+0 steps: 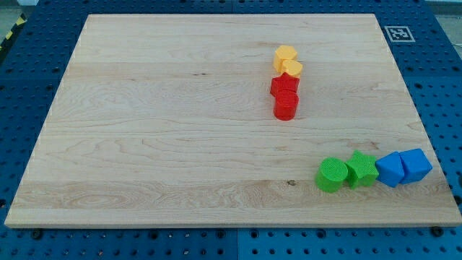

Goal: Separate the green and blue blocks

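A green cylinder (331, 175) and a green star-shaped block (362, 170) sit side by side near the board's bottom right. Touching the green star on its right is a blue block (390, 170), and a blue cube (415, 165) touches that one further right. The four form one row close to the board's right edge. My tip does not show in the camera view.
Two yellow blocks (286, 61) and two red blocks (286, 96) form a short column in the upper middle right of the wooden board (144, 130). A marker tag (398, 33) sits off the top right corner, on the blue perforated table.
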Tool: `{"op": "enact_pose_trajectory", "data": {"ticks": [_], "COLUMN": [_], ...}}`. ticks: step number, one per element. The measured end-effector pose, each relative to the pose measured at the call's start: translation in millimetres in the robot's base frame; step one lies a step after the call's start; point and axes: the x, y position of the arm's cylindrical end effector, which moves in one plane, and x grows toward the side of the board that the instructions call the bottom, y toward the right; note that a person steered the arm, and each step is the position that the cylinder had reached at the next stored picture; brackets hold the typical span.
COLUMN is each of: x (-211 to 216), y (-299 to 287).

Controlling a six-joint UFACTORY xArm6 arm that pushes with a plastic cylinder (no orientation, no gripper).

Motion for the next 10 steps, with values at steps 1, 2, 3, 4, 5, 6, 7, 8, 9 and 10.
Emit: {"op": "enact_pose_trajectory", "data": {"ticks": [1, 2, 3, 4, 5, 6, 7, 8, 9, 10], "x": [23.3, 20.1, 12.9, 5.9, -13.3, -25.7, -30.7, -31.7, -33.5, -33.5], "y": [-40.4, -55.2, -68.2, -90.7, -113.5, -124.9, -146.6, -167.9, -183.2, -195.7]}}
